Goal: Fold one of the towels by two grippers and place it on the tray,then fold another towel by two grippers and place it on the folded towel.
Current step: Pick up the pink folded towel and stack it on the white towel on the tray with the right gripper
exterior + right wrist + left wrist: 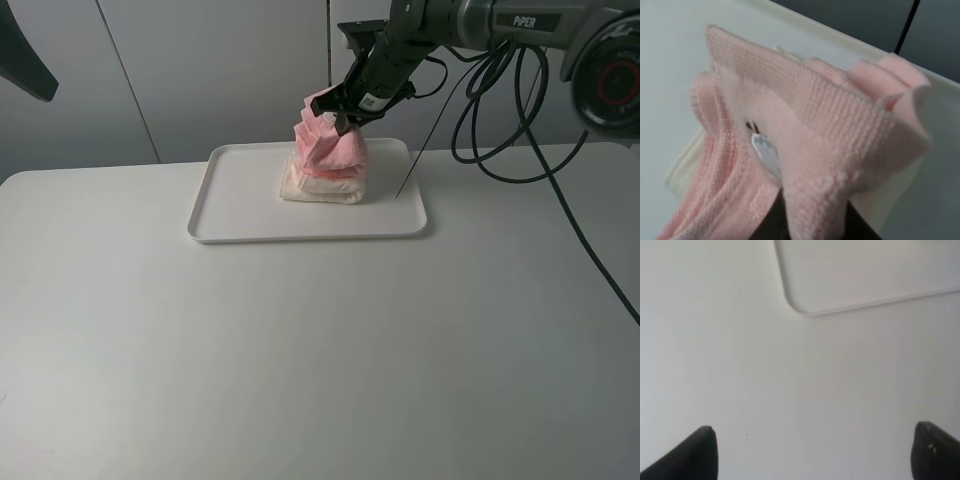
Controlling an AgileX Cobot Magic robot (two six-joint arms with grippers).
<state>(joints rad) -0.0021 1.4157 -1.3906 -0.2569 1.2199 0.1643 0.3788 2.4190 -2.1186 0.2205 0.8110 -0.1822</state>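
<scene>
Pink ribbed cloth, the pink towel (328, 140), bunches in soft folds in the right gripper (338, 115), whose fingers pinch its upper edge. Beneath it lies the folded cream towel (318, 188) on the smooth white tray (240, 200). The left gripper (812, 455) is spread wide over the bare table (790, 390).

We see our left gripper (812, 452) fingertips spread wide at the lower corners, white tray (795, 302) corner at upper centre, bare white table (740, 365) between.

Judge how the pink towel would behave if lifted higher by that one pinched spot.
The pink towel would probably droop: its folds already bunch and sag around the right gripper. Likely light and grippy, given its knitted texture; the fold may spill open.
</scene>
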